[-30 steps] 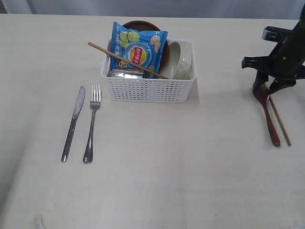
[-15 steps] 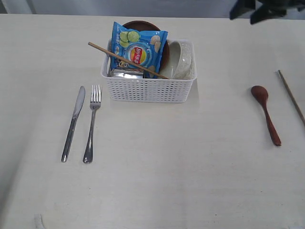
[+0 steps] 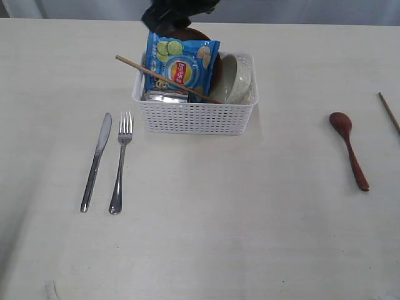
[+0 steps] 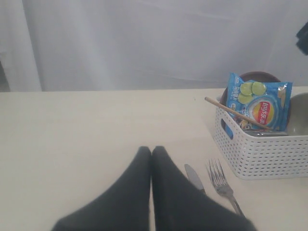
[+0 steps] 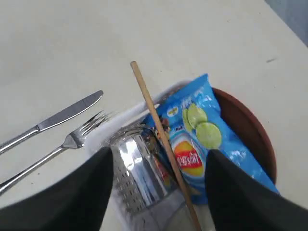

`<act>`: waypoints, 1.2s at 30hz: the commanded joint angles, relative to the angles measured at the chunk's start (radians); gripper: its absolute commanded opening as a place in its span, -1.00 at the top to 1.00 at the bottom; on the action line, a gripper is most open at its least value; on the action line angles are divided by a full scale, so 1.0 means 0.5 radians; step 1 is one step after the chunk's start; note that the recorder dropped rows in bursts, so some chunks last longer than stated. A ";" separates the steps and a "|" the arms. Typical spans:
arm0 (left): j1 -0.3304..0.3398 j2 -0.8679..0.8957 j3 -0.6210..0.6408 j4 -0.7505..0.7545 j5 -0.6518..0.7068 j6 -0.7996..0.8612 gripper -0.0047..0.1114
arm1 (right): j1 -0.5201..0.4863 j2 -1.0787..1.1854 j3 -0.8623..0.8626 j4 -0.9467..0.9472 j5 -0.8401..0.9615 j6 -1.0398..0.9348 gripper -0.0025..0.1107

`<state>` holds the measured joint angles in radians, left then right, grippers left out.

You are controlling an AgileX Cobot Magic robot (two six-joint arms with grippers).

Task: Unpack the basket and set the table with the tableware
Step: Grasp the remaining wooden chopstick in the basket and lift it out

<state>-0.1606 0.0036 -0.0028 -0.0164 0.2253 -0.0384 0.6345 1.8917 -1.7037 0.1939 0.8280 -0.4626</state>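
While the right end effector (image 5: 158, 159) hangs, fingers apart, over the white lattice plastic basket (image 3: 194, 115) at the far middle of the pale beige tabletop (image 3: 219, 219), the left end effector (image 4: 151, 153) is pressed together. A steel knife (image 3: 95, 161) and fork (image 3: 119, 164) lie left, a red-brown wooden spoon (image 3: 350, 150) right, bare surface between and nearer.

Basket (image 3: 195, 115): white, latticed, upright; I see it near the table's (image 3: 250, 219) far edge.
Inside: plate (image 5: 245, 130), bowl (image 3: 240, 78), steel cup (image 3: 165, 96), one chopstick (image 3: 162, 77) slanting across.
Knife (image 3: 95, 161), fork (image 3: 120, 161): parallel, toward left edge.
Spoon (image 3: 350, 150), second chopstick (image 3: 389, 112): by right edge.
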 commanded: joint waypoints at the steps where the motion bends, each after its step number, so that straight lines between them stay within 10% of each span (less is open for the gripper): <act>1: -0.002 -0.007 0.006 -0.006 -0.025 0.001 0.92 | 0.149 0.202 -0.091 -0.319 -0.092 0.154 -0.01; 18: -0.002 -0.007 0.006 -0.006 -0.025 0.001 0.92 | 0.154 0.819 -0.432 -0.449 -0.141 0.290 0.00; 25: -0.002 -0.007 0.006 -0.006 -0.025 0.001 0.92 | 0.154 0.838 -0.453 -0.457 -0.133 0.296 0.98; 36: -0.002 -0.007 0.006 -0.006 -0.025 0.001 0.92 | 0.154 0.302 -0.457 -0.466 -0.110 0.269 0.96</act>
<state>-0.1606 0.0036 -0.0028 -0.0164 0.2253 -0.0384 0.7147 2.1093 -1.9274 -0.0390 0.7646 -0.3205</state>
